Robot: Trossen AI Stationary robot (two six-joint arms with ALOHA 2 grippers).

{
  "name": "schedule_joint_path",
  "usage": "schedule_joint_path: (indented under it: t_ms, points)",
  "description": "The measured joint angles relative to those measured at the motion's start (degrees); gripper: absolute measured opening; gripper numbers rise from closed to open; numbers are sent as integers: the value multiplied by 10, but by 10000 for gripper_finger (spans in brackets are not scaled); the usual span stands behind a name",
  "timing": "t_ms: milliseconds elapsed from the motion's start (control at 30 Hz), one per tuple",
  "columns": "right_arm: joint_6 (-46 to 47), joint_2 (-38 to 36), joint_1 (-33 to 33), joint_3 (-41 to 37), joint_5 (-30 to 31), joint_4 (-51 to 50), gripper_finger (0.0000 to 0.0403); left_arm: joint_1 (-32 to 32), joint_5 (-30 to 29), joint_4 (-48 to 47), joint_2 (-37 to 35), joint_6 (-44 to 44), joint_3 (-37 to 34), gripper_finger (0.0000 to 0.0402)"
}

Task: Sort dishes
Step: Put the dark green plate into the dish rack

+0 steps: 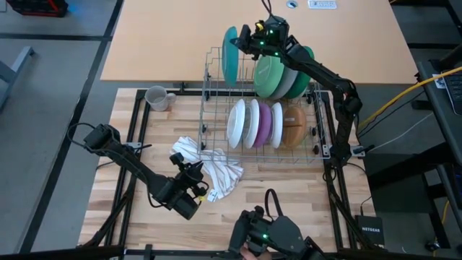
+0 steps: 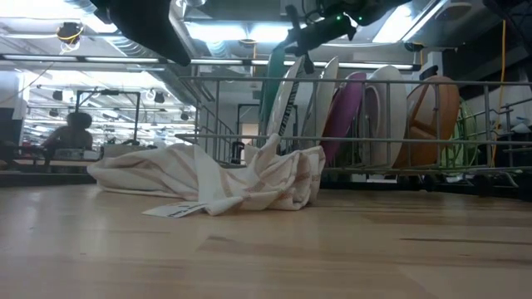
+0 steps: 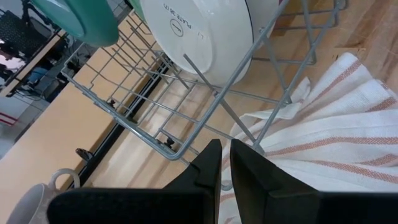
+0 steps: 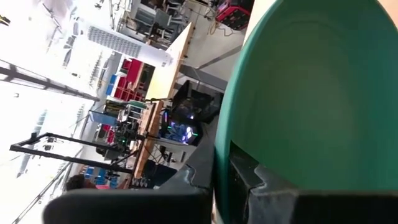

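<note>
Right wrist view shows the teal plate [image 4: 311,93] filling most of the picture, its rim pinched between that arm's own dark fingers [image 4: 245,180], which are clamped together on the plate's edge. From above, the right fingers [image 1: 245,41] hold this teal plate [image 1: 230,54] upright at the far left end of the grey wire rack [image 1: 216,94], over the rack's back row. Just beside the fingers toward the rack's other end stand the large green plate [image 1: 268,76] and a grey plate [image 1: 292,81], leaning together on edge. On the near side of the fingers, the rack's front row carries a white plate [image 1: 237,123], a second white plate [image 1: 251,123], a purple plate [image 1: 264,123], another white one [image 1: 277,124] and the brown bowl [image 1: 294,126], all standing on edge. A grey mug [image 1: 157,97] sits on the surface well apart from the rack, on its left.

The left fingers [image 1: 193,175] hover well above the table, by the edge of the white cloth with stripes [image 1: 216,170], which lies crumpled on the surface against the rack's near left corner. In the left wrist view those fingers [image 3: 205,174] are drawn almost together with only a thin slit between them, gripping nothing, with the cloth [image 3: 336,137] and the rack's wire corner [image 3: 174,146] just past their tips and a white plate [image 3: 199,37] beyond.
</note>
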Motion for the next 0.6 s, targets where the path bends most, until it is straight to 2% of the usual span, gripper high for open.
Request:
schedule_joint_path:
  t_ms: [333, 600]
  points:
    - [-38, 0, 0, 1, 40, -69, 17, -6, 0, 0, 0, 0, 0, 27]
    - [-43, 1, 0, 1, 53, -79, 17, -6, 0, 7, 0, 1, 0, 27]
